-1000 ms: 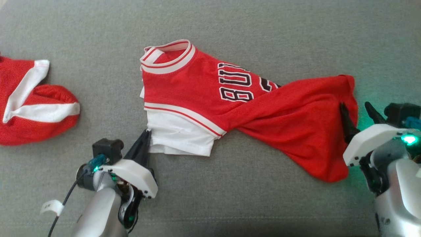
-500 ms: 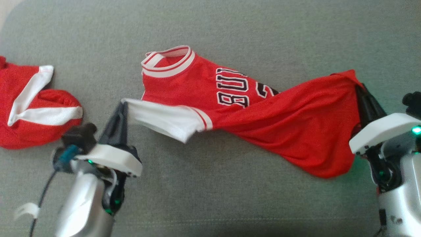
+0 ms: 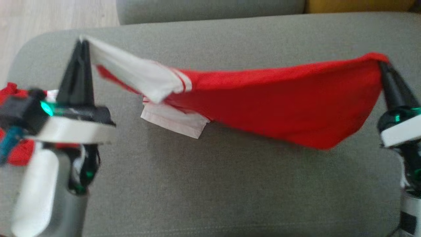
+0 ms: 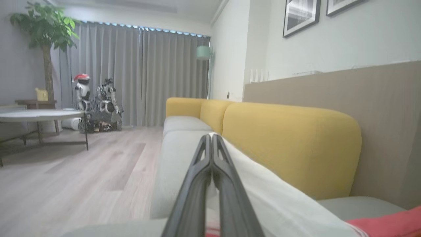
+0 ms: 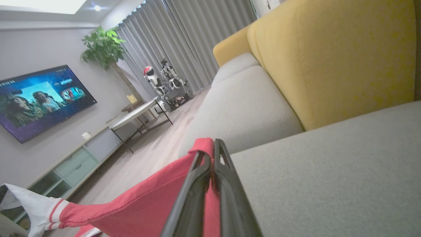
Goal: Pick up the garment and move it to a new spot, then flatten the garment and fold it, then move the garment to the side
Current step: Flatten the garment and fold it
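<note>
A red jersey (image 3: 269, 95) with white sleeves hangs stretched in the air between my two grippers, above the grey sofa seat (image 3: 210, 184). My left gripper (image 3: 82, 42) is shut on its white sleeve end (image 4: 250, 184) at the upper left. My right gripper (image 3: 383, 62) is shut on the red hem corner (image 5: 204, 148) at the upper right. The jersey's middle sags, and a white sleeve (image 3: 174, 120) droops below it toward the cushion. The printed front is hidden.
A second red and white garment (image 3: 13, 95) lies at the left edge of the seat, partly behind my left arm. Wooden floor (image 3: 49, 16) lies beyond the seat's rounded left corner. A yellow backrest (image 4: 289, 141) runs behind the cushions.
Both grippers have risen and moved apart, lifting the jersey off the cushion and pulling it taut. The head camera has also tilted, showing the seat's far edge and the floor.
</note>
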Tool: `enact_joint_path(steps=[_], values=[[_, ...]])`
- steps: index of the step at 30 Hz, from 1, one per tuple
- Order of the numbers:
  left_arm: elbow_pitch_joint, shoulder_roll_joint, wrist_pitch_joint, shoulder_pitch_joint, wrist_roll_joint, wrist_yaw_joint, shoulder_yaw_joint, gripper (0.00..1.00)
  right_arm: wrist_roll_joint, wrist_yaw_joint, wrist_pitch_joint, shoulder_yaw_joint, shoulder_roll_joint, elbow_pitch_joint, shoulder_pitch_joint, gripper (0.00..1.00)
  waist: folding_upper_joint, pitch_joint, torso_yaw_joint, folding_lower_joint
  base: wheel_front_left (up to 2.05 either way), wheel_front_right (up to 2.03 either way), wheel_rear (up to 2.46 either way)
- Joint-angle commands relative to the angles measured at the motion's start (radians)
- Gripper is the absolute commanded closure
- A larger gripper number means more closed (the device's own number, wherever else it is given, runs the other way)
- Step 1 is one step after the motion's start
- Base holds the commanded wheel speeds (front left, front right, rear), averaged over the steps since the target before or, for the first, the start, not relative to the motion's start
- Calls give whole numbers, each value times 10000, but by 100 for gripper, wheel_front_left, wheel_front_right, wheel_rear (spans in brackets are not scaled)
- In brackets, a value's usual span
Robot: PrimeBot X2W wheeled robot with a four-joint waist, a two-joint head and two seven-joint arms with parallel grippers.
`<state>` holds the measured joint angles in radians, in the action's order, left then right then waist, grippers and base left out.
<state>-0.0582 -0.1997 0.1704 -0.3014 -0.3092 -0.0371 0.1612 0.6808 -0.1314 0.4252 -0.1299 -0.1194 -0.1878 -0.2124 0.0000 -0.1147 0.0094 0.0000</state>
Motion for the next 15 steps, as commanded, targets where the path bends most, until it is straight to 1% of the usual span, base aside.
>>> enact_joint_path(steps=[1, 4, 8, 12, 15], values=[[-671, -408, -162, -934, 81, -79, -478, 100, 193, 7, 164, 4, 13, -708, -259, 100, 0, 175, 22, 0, 0, 0, 0], [-1229, -587, -589, -1571, 159, -119, -516, 100, 537, 7, 528, -376, 136, -1399, -457, 100, 0, 386, 27, 0, 0, 0, 0], [-1563, -742, -1166, -2240, 152, -124, -509, 100, 791, 7, 889, -855, 308, -2053, -744, 100, 0, 538, 27, 0, 0, 0, 0], [-1559, -720, -1549, -2721, 8, -22, -351, 100, 847, 7, 1152, -1126, 423, -2169, -1004, 100, 0, 526, 51, 0, 0, 0, 0], [-1239, -666, -1710, -3147, -176, 122, -246, 100, 865, 7, 1198, -1115, 498, -1977, -1404, 100, 0, 359, 38, 0, 0, 0, 0]])
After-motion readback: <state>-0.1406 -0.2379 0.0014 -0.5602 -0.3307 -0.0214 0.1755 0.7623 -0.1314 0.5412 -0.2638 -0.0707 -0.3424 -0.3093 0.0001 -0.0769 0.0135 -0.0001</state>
